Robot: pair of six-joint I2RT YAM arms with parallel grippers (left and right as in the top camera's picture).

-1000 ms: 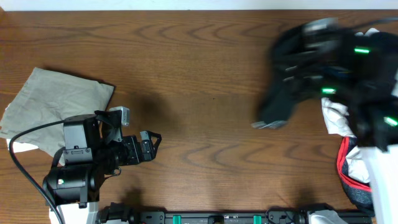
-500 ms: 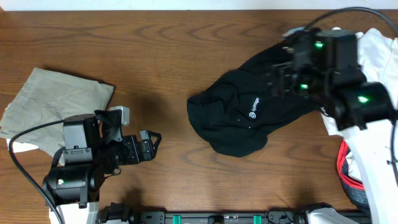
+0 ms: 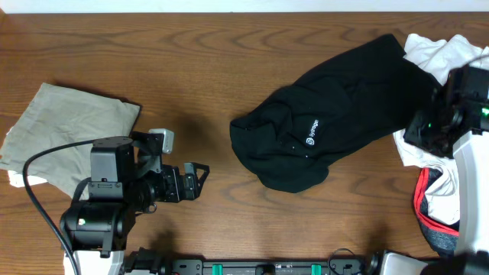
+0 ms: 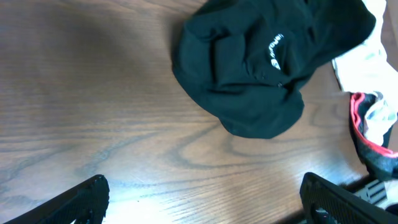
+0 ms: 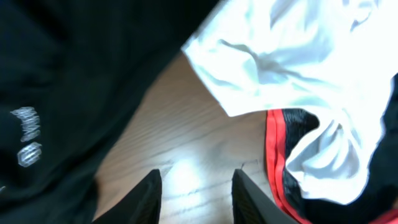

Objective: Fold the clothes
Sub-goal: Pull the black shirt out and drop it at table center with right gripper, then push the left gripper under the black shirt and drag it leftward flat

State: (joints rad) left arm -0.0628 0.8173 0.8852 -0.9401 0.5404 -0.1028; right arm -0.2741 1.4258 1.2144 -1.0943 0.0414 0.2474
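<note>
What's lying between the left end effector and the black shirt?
Only bare wooden table lies between the left end effector and the black shirt; the overhead and left wrist views both show it.

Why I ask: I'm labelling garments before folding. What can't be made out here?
Black shirt: collar and sleeves lost in its crumple, overhead.
Its logo: lettering too small, overhead.
Red-trimmed garment: cut by the right edge overhead, partly under white cloth.
Khaki garment: corner hidden by left arm, overhead.

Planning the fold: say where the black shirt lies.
Overhead, the black shirt lies crumpled right of centre, its far end against the white garment at the right side.
</note>
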